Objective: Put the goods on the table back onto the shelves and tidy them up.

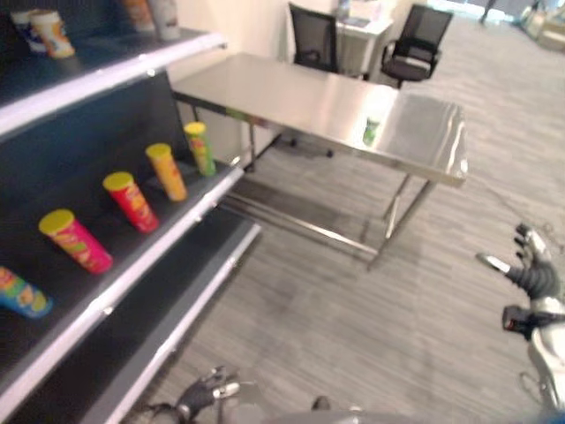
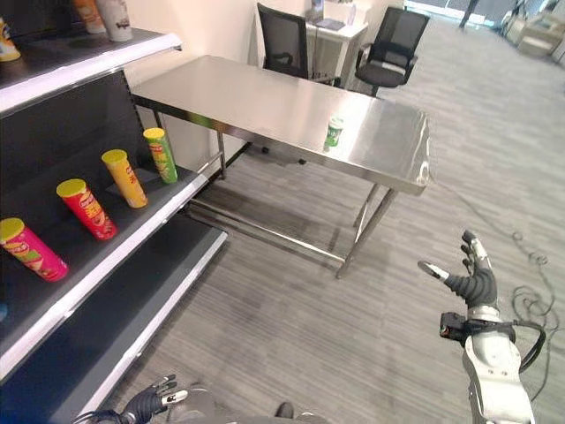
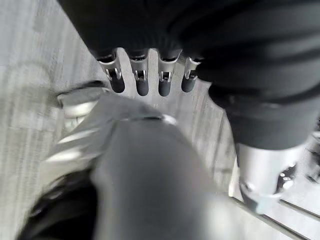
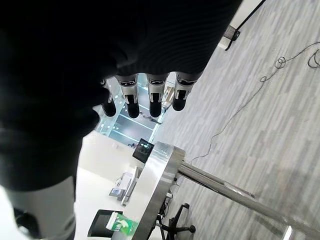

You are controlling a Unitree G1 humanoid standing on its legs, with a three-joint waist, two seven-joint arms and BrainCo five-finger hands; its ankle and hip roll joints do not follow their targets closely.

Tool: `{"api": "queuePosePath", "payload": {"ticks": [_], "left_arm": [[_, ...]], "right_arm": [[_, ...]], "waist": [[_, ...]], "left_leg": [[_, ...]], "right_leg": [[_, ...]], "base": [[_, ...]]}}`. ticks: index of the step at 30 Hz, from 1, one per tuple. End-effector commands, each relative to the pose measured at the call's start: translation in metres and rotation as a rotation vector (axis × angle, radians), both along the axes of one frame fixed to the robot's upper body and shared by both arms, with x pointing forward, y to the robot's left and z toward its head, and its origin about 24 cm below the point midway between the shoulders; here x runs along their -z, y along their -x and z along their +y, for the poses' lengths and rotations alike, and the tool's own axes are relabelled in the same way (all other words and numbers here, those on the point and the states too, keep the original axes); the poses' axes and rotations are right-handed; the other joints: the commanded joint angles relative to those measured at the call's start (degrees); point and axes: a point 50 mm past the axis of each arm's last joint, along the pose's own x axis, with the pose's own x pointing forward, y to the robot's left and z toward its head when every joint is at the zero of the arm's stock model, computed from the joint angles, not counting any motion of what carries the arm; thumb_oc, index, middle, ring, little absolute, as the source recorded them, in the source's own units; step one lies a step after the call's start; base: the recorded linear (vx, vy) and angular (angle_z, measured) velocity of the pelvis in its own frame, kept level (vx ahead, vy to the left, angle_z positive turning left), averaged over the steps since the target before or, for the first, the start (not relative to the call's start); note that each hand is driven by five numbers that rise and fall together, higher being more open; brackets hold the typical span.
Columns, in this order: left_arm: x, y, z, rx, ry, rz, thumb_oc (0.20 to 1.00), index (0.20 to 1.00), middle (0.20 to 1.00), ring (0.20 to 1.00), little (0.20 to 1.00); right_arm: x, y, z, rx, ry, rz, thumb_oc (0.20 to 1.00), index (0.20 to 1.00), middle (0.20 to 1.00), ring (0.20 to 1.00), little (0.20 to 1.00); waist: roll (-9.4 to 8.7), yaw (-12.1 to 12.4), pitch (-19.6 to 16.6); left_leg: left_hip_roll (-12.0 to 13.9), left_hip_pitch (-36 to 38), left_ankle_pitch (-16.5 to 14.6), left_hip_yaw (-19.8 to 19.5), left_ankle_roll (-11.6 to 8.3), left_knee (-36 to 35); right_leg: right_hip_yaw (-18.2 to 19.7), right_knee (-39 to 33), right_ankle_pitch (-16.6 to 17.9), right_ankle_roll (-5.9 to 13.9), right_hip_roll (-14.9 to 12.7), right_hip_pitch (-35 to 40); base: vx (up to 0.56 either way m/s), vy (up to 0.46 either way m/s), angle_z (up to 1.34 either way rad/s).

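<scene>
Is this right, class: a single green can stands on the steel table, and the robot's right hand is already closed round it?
Not quite. The green can does stand alone on the steel table, but the right hand is off the table over the floor, fingers relaxed and holding nothing, as the right eye view shows.

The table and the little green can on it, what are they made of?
The table looks like polished steel: silvery, with bright glare and blurry reflections on its top and shiny legs. The green can is too small to tell for sure; it may be card or thin metal, like the tall snack tubes on the shelf.
</scene>
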Motion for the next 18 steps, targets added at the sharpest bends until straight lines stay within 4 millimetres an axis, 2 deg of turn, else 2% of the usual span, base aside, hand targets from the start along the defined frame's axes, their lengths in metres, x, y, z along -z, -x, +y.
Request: {"api": "queuePosePath", "payload": {"ticks": [1,2,3,4,5,6,7,8,9,10,11,12,13,14,15,16,17,18], "left_arm": [[-0.012,-0.013,0.01,0.041,-0.041,-0.065,1.0,1.0,1.0,1.0,1.0],[-0.011,-0.01,0.01,-0.008,-0.025,-0.073,1.0,1.0,1.0,1.0,1.0],[-0.011,-0.01,0.01,-0.008,-0.025,-0.073,1.0,1.0,1.0,1.0,1.0],[-0.012,-0.012,0.01,-0.04,-0.024,-0.088,1.0,1.0,1.0,1.0,1.0],[-0.012,-0.014,0.011,-0.055,-0.025,-0.098,1.0,1.0,1.0,1.0,1.0],[-0.015,-0.018,0.012,-0.061,-0.025,-0.117,1.0,1.0,1.0,1.0,1.0],[-0.018,-0.025,0.013,-0.071,-0.026,-0.145,1.0,1.0,1.0,1.0,1.0],[-0.021,-0.031,0.013,-0.065,-0.027,-0.162,1.0,1.0,1.0,1.0,1.0],[-0.024,-0.037,0.013,-0.064,-0.024,-0.188,1.0,1.0,1.0,1.0,1.0],[-0.025,-0.039,0.014,-0.07,-0.026,-0.191,1.0,1.0,1.0,1.0,1.0],[-0.025,-0.039,0.014,-0.07,-0.026,-0.191,1.0,1.0,1.0,1.0,1.0],[-0.027,-0.043,0.017,-0.083,-0.033,-0.206,1.0,1.0,1.0,1.0,1.0],[-0.028,-0.046,0.02,-0.104,-0.039,-0.21,1.0,1.0,1.0,1.0,1.0],[-0.028,-0.045,0.02,-0.106,-0.036,-0.21,1.0,1.0,1.0,1.0,1.0],[-0.025,-0.045,0.017,-0.103,-0.03,-0.199,1.0,1.0,1.0,1.0,1.0],[-0.024,-0.044,0.017,-0.109,-0.029,-0.2,1.0,1.0,1.0,1.0,1.0],[-0.024,-0.044,0.017,-0.109,-0.029,-0.2,1.0,1.0,1.0,1.0,1.0],[-0.021,-0.041,0.013,-0.113,-0.014,-0.194,1.0,1.0,1.0,1.0,1.0]], "right_arm": [[-0.044,-0.009,-0.003,-0.021,0.106,-0.17,1.0,1.0,1.0,1.0,1.0],[-0.046,-0.015,0.005,-0.041,0.115,-0.18,1.0,1.0,1.0,1.0,1.0],[-0.046,-0.015,0.005,-0.041,0.115,-0.18,1.0,1.0,1.0,1.0,1.0],[-0.046,-0.021,0.012,-0.06,0.117,-0.188,1.0,1.0,1.0,1.0,1.0],[-0.046,-0.024,0.014,-0.064,0.118,-0.193,1.0,1.0,1.0,1.0,1.0],[-0.046,-0.027,0.017,-0.063,0.121,-0.199,1.0,1.0,1.0,1.0,1.0],[-0.047,-0.03,0.021,-0.071,0.143,-0.2,1.0,1.0,1.0,1.0,1.0],[-0.048,-0.03,0.021,-0.068,0.146,-0.205,1.0,1.0,1.0,1.0,1.0],[-0.052,-0.031,0.022,-0.069,0.17,-0.219,1.0,1.0,1.0,1.0,1.0],[-0.053,-0.031,0.022,-0.063,0.168,-0.227,1.0,1.0,1.0,1.0,1.0],[-0.053,-0.031,0.022,-0.063,0.168,-0.228,1.0,1.0,1.0,1.0,1.0],[-0.059,-0.03,0.024,-0.062,0.164,-0.262,1.0,1.0,1.0,1.0,1.0],[-0.067,-0.03,0.023,-0.048,0.179,-0.301,1.0,1.0,1.0,1.0,1.0],[-0.069,-0.029,0.023,-0.048,0.179,-0.31,1.0,1.0,1.0,1.0,1.0],[-0.085,-0.035,0.022,-0.056,0.204,-0.351,1.0,1.0,1.0,1.0,1.0],[-0.091,-0.036,0.019,-0.046,0.223,-0.362,1.0,1.0,1.0,1.0,1.0],[-0.091,-0.037,0.019,-0.046,0.223,-0.362,1.0,1.0,1.0,1.0,1.0],[-0.097,-0.038,0.017,-0.044,0.24,-0.374,1.0,1.0,1.0,1.0,1.0]], "waist": [[-0.57,2.11,0.58],[0.11,2.62,-0.99],[0.1,2.66,-0.97],[0.03,3.88,-2.1],[-0.24,4.49,-2.38],[-0.88,5.04,-2.28],[-1.18,4.84,-2.08],[-1.44,4.23,-1.82],[-1.96,3.4,-1.35],[-1.91,2.94,-0.93],[-1.75,3.04,-1.05],[-1.6,1.92,-0.49],[-1.58,1.44,-0.24],[-1.67,0.93,-0.24],[-1.06,0.82,-0.4],[-1.1,0.82,-0.49],[-0.98,0.78,-0.44],[-1.29,0.23,-1.04]], "left_leg": [[0.79,-1.36,10.8,0.52,0.18,-0.61],[0.1,1.56,10.32,2.49,1.24,-0.76],[0.09,1.6,10.31,2.54,1.24,-0.77],[-1.25,2.71,10.89,4.09,1.97,0.87],[-1.94,3.36,10.09,4.87,2.83,1.74],[-3.88,4.64,8.82,5.32,4.66,2.31],[-6.56,7.02,7.38,5.66,6.84,1.31],[-8.13,8.22,6.25,5.56,7.93,0.55],[-10.09,9.4,4.96,5.78,9.41,0.15],[-10.99,10.91,3.98,5.39,10.02,-0.24],[-10.78,10.77,4.05,5.46,10.0,-0.26],[-12.69,13.21,2.28,5.41,11.47,-1.06],[-14.19,14.91,-0.25,5.6,12.1,-1.07],[-14.62,15.6,-0.77,5.19,11.88,-1.07],[-14.57,16.73,-2.45,4.98,10.28,-1.07],[-14.44,17.19,-2.89,4.82,9.94,-1.07],[-14.32,17.26,-2.9,4.79,9.9,-1.07],[-14.63,18.25,-4.15,4.13,8.76,-1.07]], "right_leg": [[0.41,4.41,-2.65,7.31,-3.83,7.91],[1.65,5.41,-4.48,8.48,-4.41,9.5],[1.69,5.42,-4.48,8.48,-4.43,9.51],[2.35,7.32,-5.82,9.15,-6.43,10.72],[2.75,9.94,-5.85,9.48,-7.88,10.52],[3.2,15.23,-5.15,10.57,-10.52,9.53],[4.59,23.67,-1.7,11.43,-13.04,6.11],[5.5,28.42,1.6,11.88,-14.25,3.34],[6.83,33.85,6.64,12.99,-15.33,2.38],[6.68,36.6,7.13,13.0,-16.3,0.28],[6.74,36.47,7.3,12.91,-16.08,0.11],[6.09,41.31,10.68,13.45,-17.64,-2.67],[2.38,41.18,9.61,13.65,-21.21,-4.79],[1.37,38.02,8.9,13.37,-21.57,-4.42],[-2.96,25.74,6.17,12.57,-23.17,-5.54],[-3.24,21.4,6.46,12.78,-22.82,-5.59],[-3.36,21.12,6.59,12.75,-22.65,-5.36],[-1.57,9.48,8.87,13.51,-20.78,-6.64]], "base": [[0.47,0.11,-0.36],[0.37,0.1,-0.54],[0.56,0.208,-0.86],[0.44,0.163,-0.93],[0.59,0.242,-0.82],[0.52,0.252,-1.06],[0.46,0.273,-0.69],[0.42,0.275,-0.49],[0.25,0.184,0.31],[0.16,0.118,0.33],[0.2,0.139,0.42],[0.34,0.161,0.27],[0.42,0.141,0.12],[0.49,-0.04,0.1],[0.37,-0.142,0.21],[0.29,-0.123,0.29],[0.24,-0.164,0.41],[0.28,-0.171,0.46]]}}
